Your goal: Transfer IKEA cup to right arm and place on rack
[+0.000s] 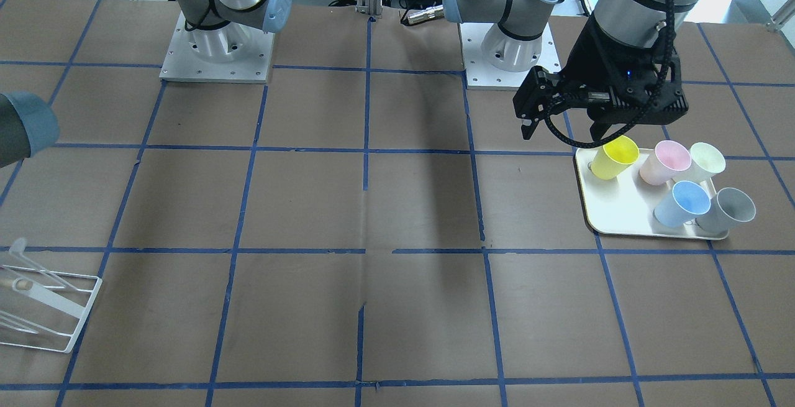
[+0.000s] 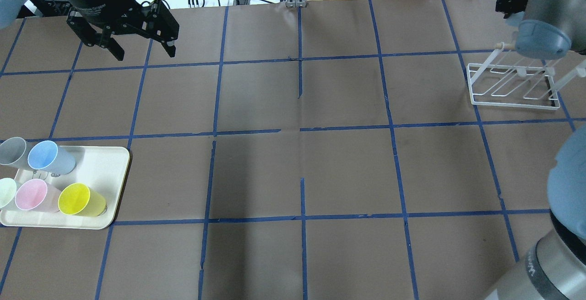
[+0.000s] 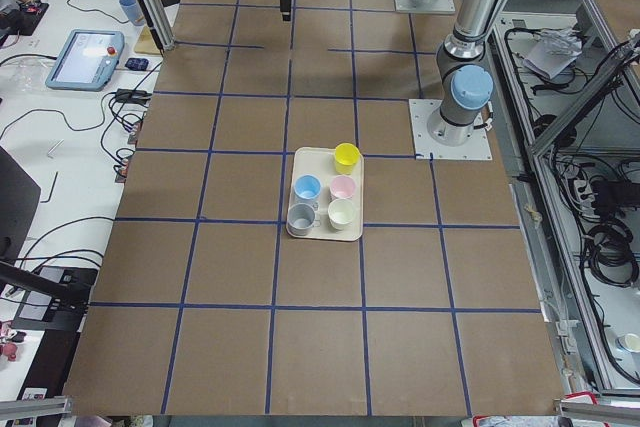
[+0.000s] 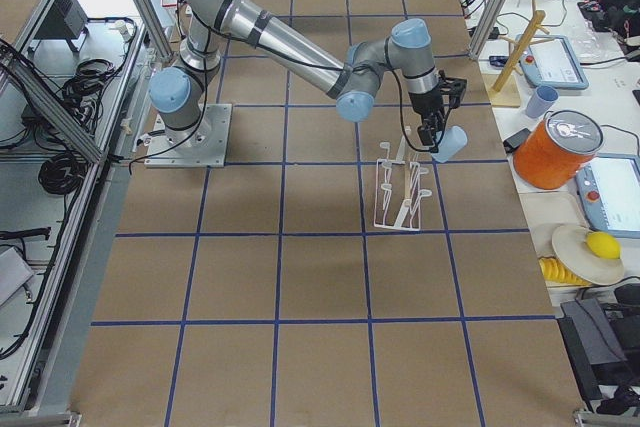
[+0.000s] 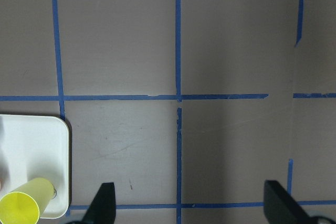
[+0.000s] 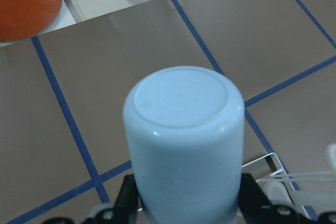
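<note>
Right gripper (image 6: 189,205) pinches the IKEA cup (image 6: 184,129), fingers pressed on both its sides, base turned to the wrist camera. The cup hangs in the air just beside the rack (image 4: 400,195), on no rod. Left gripper (image 2: 145,54) is spread wide and empty above the table (image 2: 297,176), well apart from the tray (image 2: 112,162), where a second blue cup (image 2: 51,157) stands.

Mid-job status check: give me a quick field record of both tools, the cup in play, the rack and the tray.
left tool: open, empty, raised, off to the side of the tray
right tool: shut on the IKEA cup, close to the rack
IKEA cup: light blue, base pointing toward the tool, not yet on the rack
rack: no cup seen on it
tray: holds five cups: blue cup, yellow cup, pink cup, grey cup, pale cup
</note>
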